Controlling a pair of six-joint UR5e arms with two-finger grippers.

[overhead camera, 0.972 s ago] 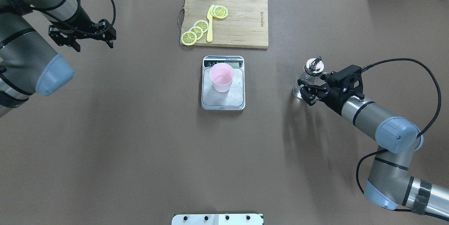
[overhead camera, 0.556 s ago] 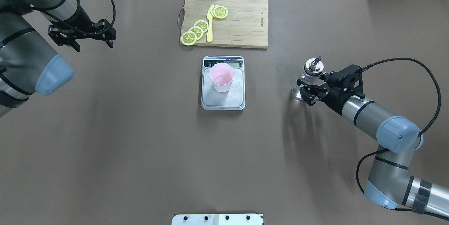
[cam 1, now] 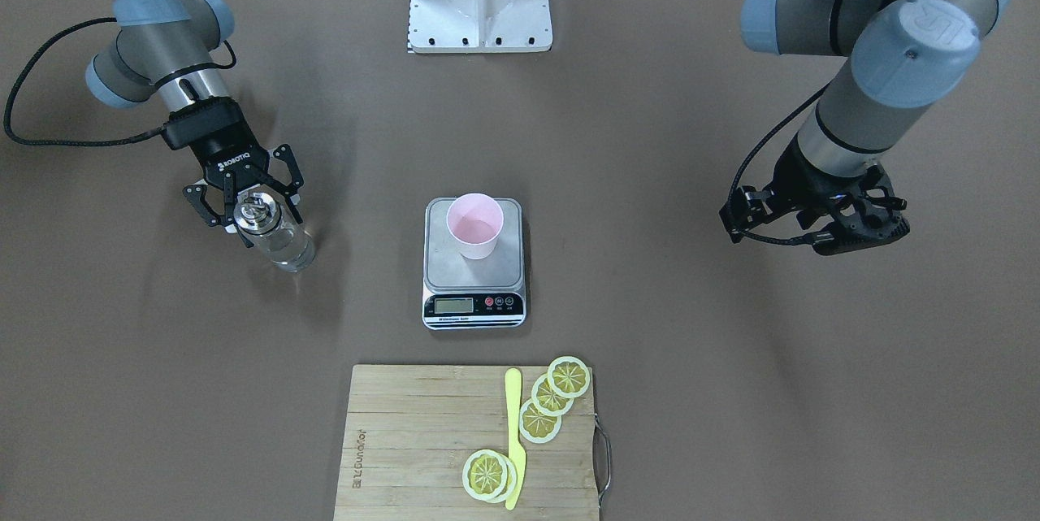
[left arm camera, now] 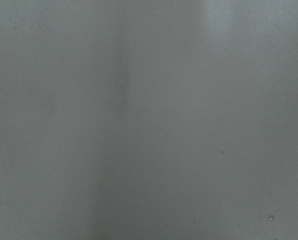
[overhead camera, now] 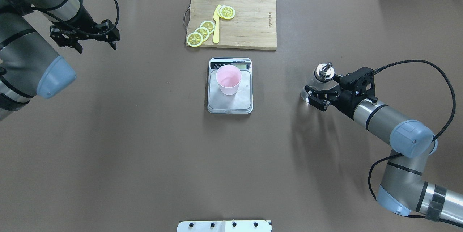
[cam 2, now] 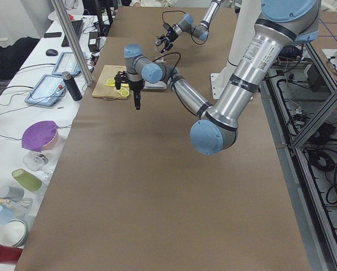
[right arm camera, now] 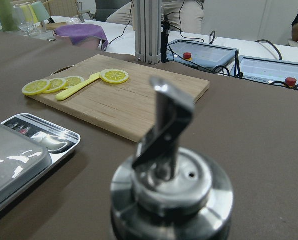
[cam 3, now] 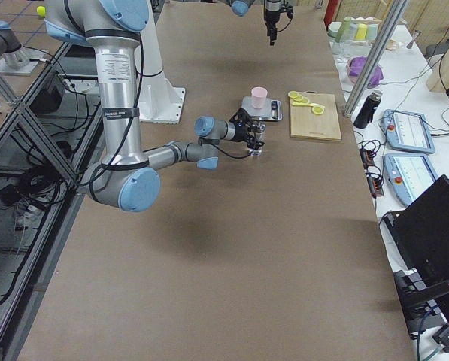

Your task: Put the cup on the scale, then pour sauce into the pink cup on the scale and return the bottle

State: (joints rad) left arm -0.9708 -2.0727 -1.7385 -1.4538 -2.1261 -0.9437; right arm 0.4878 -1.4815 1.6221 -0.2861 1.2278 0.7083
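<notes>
The pale pink cup (overhead camera: 228,80) stands upright on the steel scale (overhead camera: 239,98) at the table's middle; it also shows in the front view (cam 1: 474,226). The clear glass bottle (overhead camera: 323,72) with silver cap and spout stands upright to the right of the scale, with clear liquid in its base (cam 1: 286,249). My right gripper (overhead camera: 315,97) is open around the bottle's cap, above the table. The cap is large in the right wrist view (right arm camera: 171,190). My left gripper (overhead camera: 97,48) is open and empty, raised at the far left.
A wooden cutting board (overhead camera: 249,25) with lemon slices (overhead camera: 202,31) and a yellow knife (overhead camera: 216,25) lies beyond the scale. A white mounting plate (overhead camera: 224,226) sits at the near edge. The left wrist view shows only bare table.
My right gripper has opened and let go of the bottle. The left arm, cup and scale have not moved.
</notes>
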